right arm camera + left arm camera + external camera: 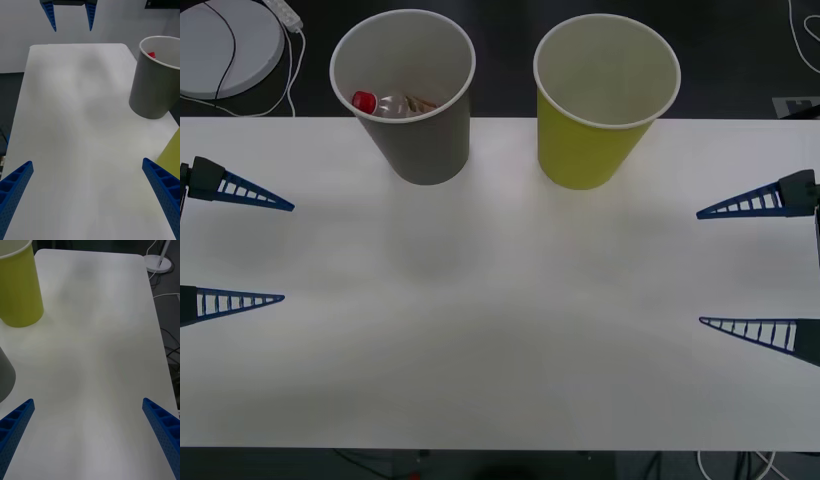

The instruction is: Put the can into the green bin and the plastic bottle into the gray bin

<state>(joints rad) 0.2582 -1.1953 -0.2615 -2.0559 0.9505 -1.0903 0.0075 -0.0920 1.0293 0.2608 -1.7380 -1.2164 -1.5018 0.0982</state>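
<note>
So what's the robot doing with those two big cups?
Right now it isn't holding anything. Its left tool and right tool are both open, out at the two sides of the white table. The plastic bottle with the red cap already lies inside the gray bin. Beside it stands the green bin; from the front, what shows of its inside looks bare, though its bottom is hidden. No can is on the table.
</note>
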